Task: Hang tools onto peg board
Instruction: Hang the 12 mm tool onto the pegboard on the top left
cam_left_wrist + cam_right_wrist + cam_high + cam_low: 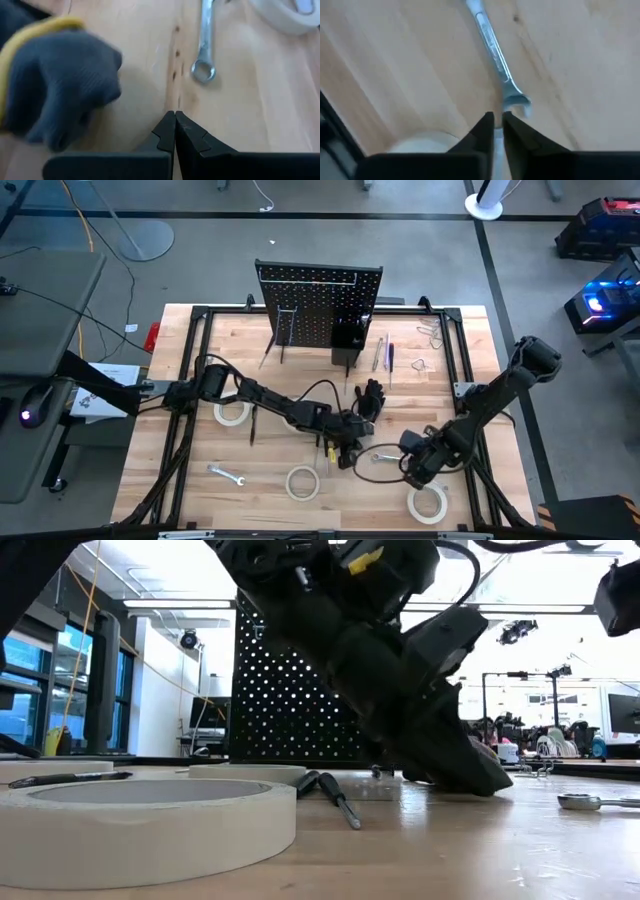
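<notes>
Where the table's near edge runs, a tape roll [428,502] lies at five o'clock; just beyond, the right gripper [408,467] hovers, fingers nearly together and empty, over a silver wrench [385,457]. The left gripper [345,452], pinched shut on nothing, sits centre beside the dark glove [370,398]. The peg board [318,303] stands at twelve o'clock.

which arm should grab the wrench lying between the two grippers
Right. The right gripper hangs directly over the wrench's open end, nearly shut. The left gripper, shut, sits beside the glove, farther off.
</notes>
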You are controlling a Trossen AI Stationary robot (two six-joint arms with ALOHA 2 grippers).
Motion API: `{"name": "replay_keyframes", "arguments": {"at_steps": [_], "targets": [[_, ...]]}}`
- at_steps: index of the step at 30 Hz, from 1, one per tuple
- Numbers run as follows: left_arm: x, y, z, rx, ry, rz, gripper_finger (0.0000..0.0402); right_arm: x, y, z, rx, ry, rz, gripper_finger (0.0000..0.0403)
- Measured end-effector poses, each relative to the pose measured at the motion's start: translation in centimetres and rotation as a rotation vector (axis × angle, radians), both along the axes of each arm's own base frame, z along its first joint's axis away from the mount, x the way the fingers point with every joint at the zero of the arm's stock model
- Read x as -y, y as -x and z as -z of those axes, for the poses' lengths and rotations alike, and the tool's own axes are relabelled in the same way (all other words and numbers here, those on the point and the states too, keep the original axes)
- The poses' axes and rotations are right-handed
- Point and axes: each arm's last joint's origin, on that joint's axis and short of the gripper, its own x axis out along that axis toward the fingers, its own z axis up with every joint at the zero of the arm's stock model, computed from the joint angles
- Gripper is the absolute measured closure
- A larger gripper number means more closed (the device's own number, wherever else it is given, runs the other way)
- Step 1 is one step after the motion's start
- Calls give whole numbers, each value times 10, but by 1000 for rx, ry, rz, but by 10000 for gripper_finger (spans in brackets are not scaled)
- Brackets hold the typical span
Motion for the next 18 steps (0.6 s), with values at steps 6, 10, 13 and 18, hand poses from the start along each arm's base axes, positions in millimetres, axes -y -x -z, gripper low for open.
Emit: {"name": "replay_keyframes", "arguments": {"at_steps": [6, 10, 13, 18], "targets": [[10, 1, 2, -15, 43, -22, 401, 11, 9, 4, -103, 136, -67, 300], [19, 3, 1, -7, 49, -46, 401, 16, 11, 8, -126, 214, 24, 352], [26, 4, 0, -5, 62, -30, 401, 14, 9, 14, -152, 211, 41, 391], [42, 8, -1, -3, 80, 19, 401, 9, 4, 31, -205, 224, 60, 400]]}}
